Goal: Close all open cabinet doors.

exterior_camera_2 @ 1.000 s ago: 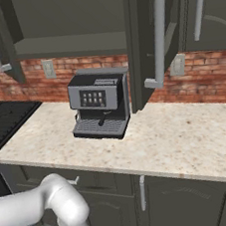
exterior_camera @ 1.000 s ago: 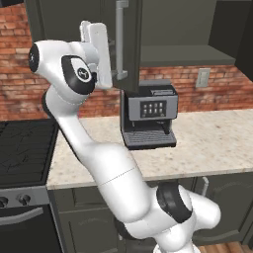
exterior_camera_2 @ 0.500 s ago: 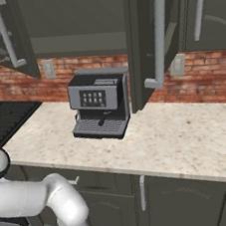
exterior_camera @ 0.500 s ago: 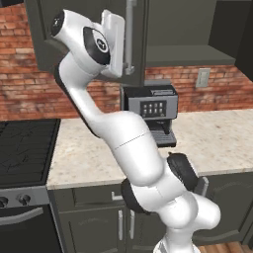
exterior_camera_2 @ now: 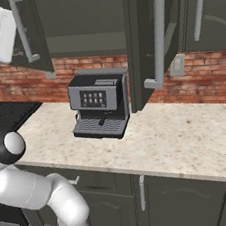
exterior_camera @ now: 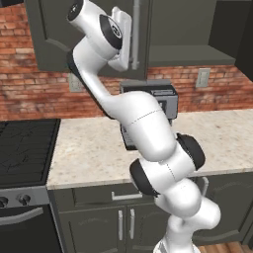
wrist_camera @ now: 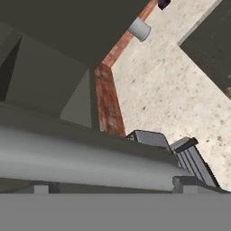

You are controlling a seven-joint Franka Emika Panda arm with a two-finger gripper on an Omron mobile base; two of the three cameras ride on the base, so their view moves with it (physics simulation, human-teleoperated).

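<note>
Two cabinet doors stand open above the counter [exterior_camera_2: 188, 141], one on each side of the coffee machine [exterior_camera_2: 100, 109]. The left door [exterior_camera_2: 32, 32] swings out above and to the left of the machine, its long silver handle [exterior_camera_2: 22, 28] running down the free edge. The right door [exterior_camera_2: 148, 35] juts out edge-on just to the right of the machine, with its own bar handle [exterior_camera_2: 157, 39] facing the camera. Between them the open cabinet shows a bare shelf [exterior_camera: 190, 54] directly above the machine. The gripper [exterior_camera: 129, 42] is raised well above the machine, right up against the left door's handle, which in the hand view lies as a thick grey bar straight across the frame just ahead of the hand, with the machine's top seen below and beyond it. The fingertips cannot be made out, so I cannot tell whether the jaws are spread or clamped on the bar. A stove [exterior_camera: 24, 148] sits left of the machine, past the counter's end, and a brick wall [exterior_camera: 29, 94] runs behind it.
</note>
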